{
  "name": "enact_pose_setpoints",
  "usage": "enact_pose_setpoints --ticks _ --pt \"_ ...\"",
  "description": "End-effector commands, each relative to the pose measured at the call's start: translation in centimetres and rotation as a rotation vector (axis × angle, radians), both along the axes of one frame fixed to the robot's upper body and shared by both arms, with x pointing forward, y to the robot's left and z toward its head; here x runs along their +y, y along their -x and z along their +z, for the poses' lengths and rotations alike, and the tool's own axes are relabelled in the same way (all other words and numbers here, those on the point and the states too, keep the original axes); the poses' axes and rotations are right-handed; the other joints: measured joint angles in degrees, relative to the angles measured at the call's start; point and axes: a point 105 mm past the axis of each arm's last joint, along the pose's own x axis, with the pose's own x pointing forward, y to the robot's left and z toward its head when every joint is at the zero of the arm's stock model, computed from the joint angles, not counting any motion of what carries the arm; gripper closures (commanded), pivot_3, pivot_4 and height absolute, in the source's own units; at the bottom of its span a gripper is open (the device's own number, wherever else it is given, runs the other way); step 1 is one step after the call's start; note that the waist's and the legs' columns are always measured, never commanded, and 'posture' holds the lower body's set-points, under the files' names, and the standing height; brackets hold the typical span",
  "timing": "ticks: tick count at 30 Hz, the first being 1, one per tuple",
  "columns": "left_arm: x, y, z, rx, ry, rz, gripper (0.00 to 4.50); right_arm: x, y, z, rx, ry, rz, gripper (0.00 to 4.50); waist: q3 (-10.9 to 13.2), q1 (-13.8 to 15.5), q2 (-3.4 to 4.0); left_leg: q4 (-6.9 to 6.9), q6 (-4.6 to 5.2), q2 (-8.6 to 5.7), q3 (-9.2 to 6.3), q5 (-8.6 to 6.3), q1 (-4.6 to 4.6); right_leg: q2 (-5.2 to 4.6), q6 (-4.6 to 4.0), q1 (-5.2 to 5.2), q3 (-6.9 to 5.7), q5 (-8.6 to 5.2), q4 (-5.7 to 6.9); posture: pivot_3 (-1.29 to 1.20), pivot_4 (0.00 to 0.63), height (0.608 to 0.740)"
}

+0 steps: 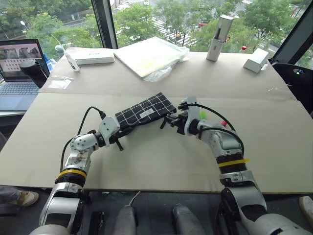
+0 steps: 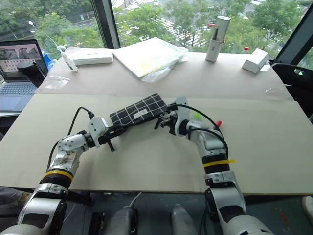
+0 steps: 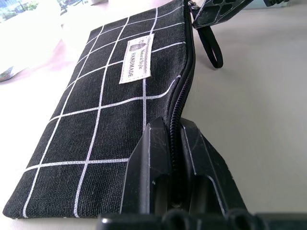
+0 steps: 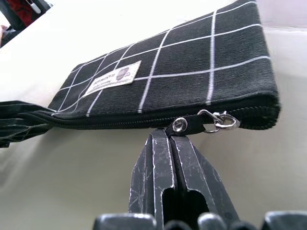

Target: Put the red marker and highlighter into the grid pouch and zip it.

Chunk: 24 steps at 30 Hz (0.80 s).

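Back of the table had a laptop (image 1: 19,73), white box (image 1: 256,60), silver cylinder (image 1: 219,37) and a bagged notepad (image 1: 150,55).

Both tools, left (image 2: 115,131) and right (image 2: 164,121), apparently pinch the grid pouch (image 2: 139,112).

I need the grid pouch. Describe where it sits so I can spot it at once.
On the big beige table, look at the middle, between the two robot arms. The grid pouch lies there, with the left gripper shut on its zipper edge at one end and the right gripper shut on the pull strap at the other. It is the only flat black thing with white grid lines and a small white label.
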Motion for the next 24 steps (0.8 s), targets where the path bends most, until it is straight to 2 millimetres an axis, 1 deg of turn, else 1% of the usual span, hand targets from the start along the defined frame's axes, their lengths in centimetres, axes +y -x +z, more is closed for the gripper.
enact_pose_setpoints --ticks 1,2,6,10,14,18,21,24 --pt "-0.8 -0.2 1.3 -0.049 0.021 -0.012 4.5 2.3 1.4 0.4 -0.026 -0.003 0.109 4.47 0.0 0.0 0.0 0.0 0.0 0.0 0.0 0.0 0.0 0.0 0.0 0.0 0.0 0.0 0.0 0.0 0.15 0.736" --pt "-0.9 -0.3 1.3 -0.049 0.022 -0.012 4.5 2.5 1.6 0.4 -0.02 -0.01 0.123 4.47 0.0 0.0 0.0 0.0 0.0 0.0 0.0 0.0 0.0 0.0 0.0 0.0 0.0 0.0 0.0 0.0 0.15 0.736" --pt "-1.0 -0.4 1.3 -0.051 0.027 -0.011 4.5 5.0 3.2 0.5 -0.019 -0.017 0.23 4.47 0.0 0.0 0.0 0.01 -0.01 0.0 -0.02 0.01 -0.01 0.0 0.0 -0.01 -0.01 0.0 0.0 0.0 0.15 0.736" --pt "-1.3 -0.4 1.4 -0.056 0.034 -0.016 4.5 6.8 3.7 0.5 -0.017 -0.025 0.265 4.47 0.0 0.0 0.0 0.0 -0.01 0.0 -0.06 0.01 -0.01 0.01 0.0 -0.01 -0.06 0.0 0.0 0.0 0.15 0.736" --pt "-1.6 -0.4 1.5 -0.058 0.038 -0.021 4.5 8.1 4.5 0.3 0.005 -0.049 0.306 4.47 0.0 0.1 0.0 0.01 -0.02 0.0 -0.07 0.01 -0.02 0.0 -0.01 0.0 -0.08 0.0 0.0 0.0 0.15 0.736" --pt "-1.7 -0.5 1.5 -0.059 0.039 -0.024 4.5 8.3 4.4 -0.6 0.019 -0.026 0.294 4.47 0.0 0.1 0.0 0.02 -0.05 0.0 -0.09 0.03 -0.02 0.0 -0.01 0.01 -0.11 0.0 0.0 0.0 0.15 0.736" --pt "-1.7 -0.5 1.5 -0.06 0.041 -0.026 4.5 7.3 3.1 -1.1 0.019 -0.012 0.21 4.47 0.0 0.1 0.0 0.01 -0.05 0.0 -0.1 0.03 -0.02 0.0 -0.01 0.01 -0.12 0.0 0.0 0.0 0.15 0.736" --pt "-1.8 -0.4 1.5 -0.059 0.042 -0.029 4.5 5.8 2.9 -0.3 0.008 -0.038 0.213 3.77 0.0 0.1 0.0 0.01 -0.06 0.0 -0.11 0.04 -0.03 0.0 -0.01 0.01 -0.13 0.0 0.0 0.0 0.15 0.736"
